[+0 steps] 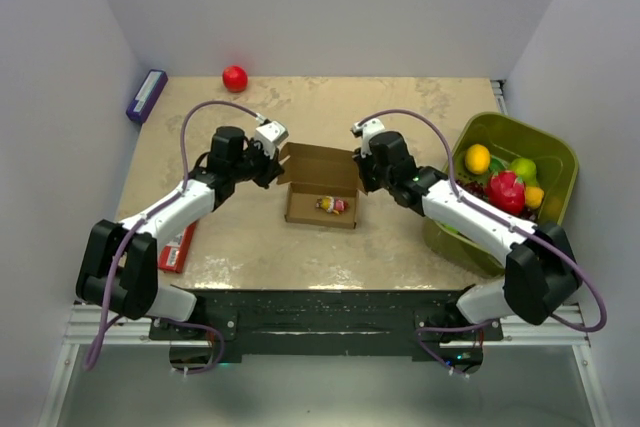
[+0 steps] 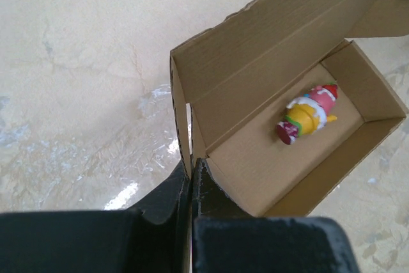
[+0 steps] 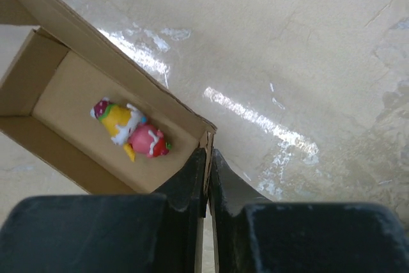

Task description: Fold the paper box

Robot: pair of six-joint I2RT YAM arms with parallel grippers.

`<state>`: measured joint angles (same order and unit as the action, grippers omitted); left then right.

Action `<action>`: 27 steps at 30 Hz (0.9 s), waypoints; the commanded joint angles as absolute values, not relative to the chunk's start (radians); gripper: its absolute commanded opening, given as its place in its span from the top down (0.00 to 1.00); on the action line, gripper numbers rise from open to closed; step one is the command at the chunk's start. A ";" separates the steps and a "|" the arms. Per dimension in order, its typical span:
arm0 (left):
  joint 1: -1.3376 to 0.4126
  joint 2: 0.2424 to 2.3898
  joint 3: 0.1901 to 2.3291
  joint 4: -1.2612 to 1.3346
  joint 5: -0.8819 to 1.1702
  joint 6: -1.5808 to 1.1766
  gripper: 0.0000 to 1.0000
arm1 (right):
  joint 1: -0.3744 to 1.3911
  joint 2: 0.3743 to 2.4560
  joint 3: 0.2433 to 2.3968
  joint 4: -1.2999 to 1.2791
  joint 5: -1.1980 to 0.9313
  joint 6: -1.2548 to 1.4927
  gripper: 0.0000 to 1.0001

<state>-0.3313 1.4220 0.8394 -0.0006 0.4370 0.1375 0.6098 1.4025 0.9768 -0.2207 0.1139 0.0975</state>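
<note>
The table [image 1: 400, 107] is left bare ahead of and behind the box [image 1: 322, 167], set mid-table with its lid raised. The lid's left edge is pinched by the left gripper [image 2: 190, 177], its right edge by the right gripper [image 3: 208, 164] — a toy [image 2: 307, 114] is seen inside.

Paper box [image 1: 322, 187] lies at the centre of the table [image 1: 400, 107], its lid flap raised on the far side. Toy figure [image 1: 333, 205] lies inside on the box floor, toward the right end. Left gripper [image 1: 274, 169] is at the lid's left side flap and right gripper [image 1: 359, 171] at its right side flap, each with cardboard between its fingers. Ball [image 1: 235, 78]: far edge, left of centre. Small box [image 1: 146, 95]: far left corner. Flat pack [image 1: 178, 245]: near left, beside the left arm. Bin [image 1: 560, 147]: right side, toy fruit [image 1: 505, 190] in it.
</note>
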 commanded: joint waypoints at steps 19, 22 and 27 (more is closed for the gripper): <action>-0.531 1.612 0.953 0.287 -0.084 -0.153 1.00 | 0.641 1.519 1.017 0.196 0.505 0.373 0.95; -0.555 1.643 0.950 0.313 -0.113 -0.185 1.00 | 0.647 1.531 0.996 0.215 0.517 0.388 0.95; -0.597 1.663 0.928 0.353 -0.167 -0.221 1.00 | 0.666 1.519 0.953 0.232 0.560 0.396 0.96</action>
